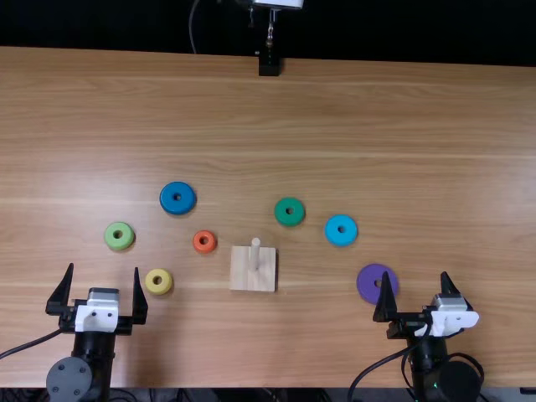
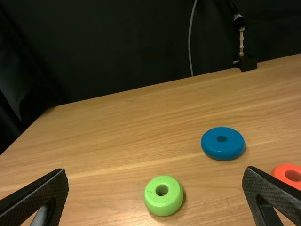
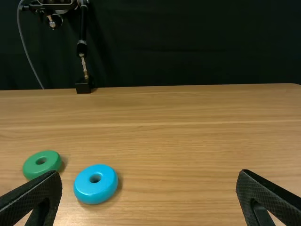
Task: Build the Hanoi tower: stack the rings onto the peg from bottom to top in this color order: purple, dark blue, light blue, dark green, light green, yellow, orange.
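Rings lie loose around the wooden base (image 1: 243, 280) in the top view, so you are at the start: your step is the purple ring (image 1: 365, 285), to be seated first on the peg (image 1: 255, 253). It lies right of the base, partly behind a finger of the right gripper (image 1: 416, 275), whose fingers stand wide apart. Your left gripper (image 1: 103, 268) is spread open too, near the yellow ring (image 1: 152, 284). The dark blue ring (image 1: 177, 208), next in order, is beyond the base to the left. Nearer the base sits the orange ring (image 1: 203, 249), which you should leave for last.

In the left wrist view, your fingers are parted with nothing between the pads. The light green ring (image 2: 163, 204) lies flat on the worktop (image 2: 113, 141).

In the right wrist view, the fingers are likewise apart and hold nothing. The light blue ring (image 3: 95, 190) and dark green ring (image 3: 42, 171) lie close together, third and fourth in your order. The right arm looks the better choice: back off enough to straddle the purple ring, close on its rim, lift it above the peg tip, and line up the hole before lowering.
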Action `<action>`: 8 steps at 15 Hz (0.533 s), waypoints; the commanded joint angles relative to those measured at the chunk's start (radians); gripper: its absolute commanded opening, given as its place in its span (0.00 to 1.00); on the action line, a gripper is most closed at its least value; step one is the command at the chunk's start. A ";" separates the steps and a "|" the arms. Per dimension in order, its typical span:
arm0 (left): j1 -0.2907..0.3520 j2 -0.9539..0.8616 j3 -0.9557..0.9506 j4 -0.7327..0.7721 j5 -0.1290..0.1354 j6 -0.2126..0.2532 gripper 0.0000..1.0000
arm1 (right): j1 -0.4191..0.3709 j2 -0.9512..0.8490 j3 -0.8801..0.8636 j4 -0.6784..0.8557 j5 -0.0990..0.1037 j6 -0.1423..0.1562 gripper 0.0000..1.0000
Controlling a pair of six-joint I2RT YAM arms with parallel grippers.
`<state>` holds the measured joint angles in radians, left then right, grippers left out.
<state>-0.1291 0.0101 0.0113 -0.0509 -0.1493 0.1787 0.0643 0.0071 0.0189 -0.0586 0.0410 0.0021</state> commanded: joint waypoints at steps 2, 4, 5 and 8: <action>0.008 -0.010 -0.011 -0.034 -0.005 -0.008 1.00 | -0.011 -0.007 0.006 0.002 -0.002 0.000 1.00; 0.008 -0.010 -0.011 -0.034 -0.005 -0.008 1.00 | -0.011 -0.007 0.087 0.002 -0.002 0.000 1.00; 0.008 -0.010 -0.011 -0.034 -0.005 -0.008 1.00 | -0.011 -0.007 0.159 0.002 0.001 0.000 1.00; 0.008 -0.010 -0.011 -0.034 -0.005 -0.008 1.00 | -0.009 0.163 0.323 0.004 0.003 0.000 1.00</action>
<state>-0.1291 0.0101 0.0113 -0.0513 -0.1493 0.1787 0.0643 0.1360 0.3206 -0.0486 0.0418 0.0013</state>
